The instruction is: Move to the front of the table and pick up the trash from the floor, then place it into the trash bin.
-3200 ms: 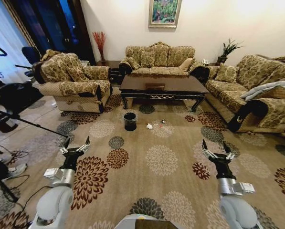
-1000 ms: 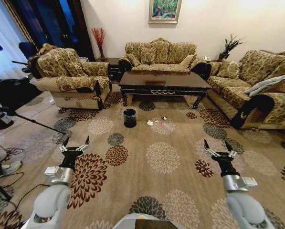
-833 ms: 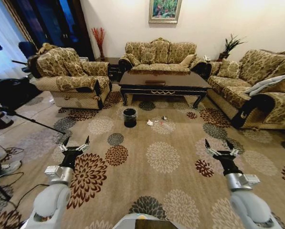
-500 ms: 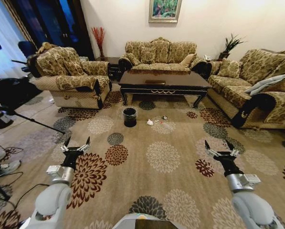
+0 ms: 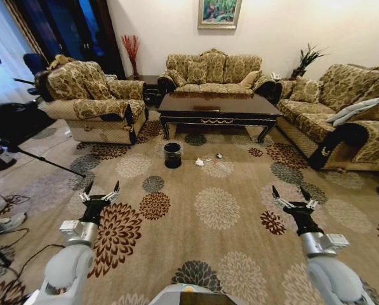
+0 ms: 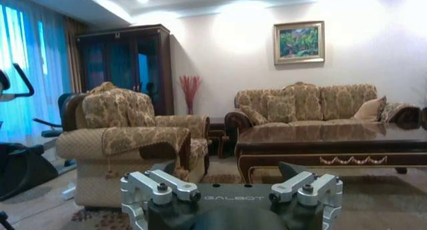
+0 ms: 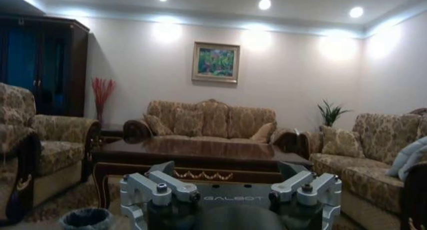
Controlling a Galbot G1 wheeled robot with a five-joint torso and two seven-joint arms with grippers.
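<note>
The dark glossy table (image 5: 218, 108) stands ahead across the floor (image 5: 214, 210), a flowered beige carpet. In front of its left end sits the small black trash bin (image 5: 172, 154). The trash lies just right of the bin: a white wad (image 5: 199, 162) and tiny bits (image 5: 218, 157). My left gripper (image 5: 102, 189) and right gripper (image 5: 289, 194) hover open and empty over the near carpet, far short of the trash. The left wrist view has the left gripper (image 6: 227, 170) facing the table (image 6: 333, 140). The right gripper (image 7: 227, 167) faces the table (image 7: 193, 152) and the bin (image 7: 85, 219).
An armchair (image 5: 94, 108) flanks the table's left, a sofa (image 5: 211, 73) stands behind it, and another sofa (image 5: 341, 121) lines the right. Black stands and cables (image 5: 18, 136) crowd the left edge. Open carpet stretches between me and the bin.
The whole picture has shifted slightly, so the camera has moved with the robot. The left arm holds nearly the same pose and the right has swung slightly outward, both with grippers open; bin and trash lie where they were.
</note>
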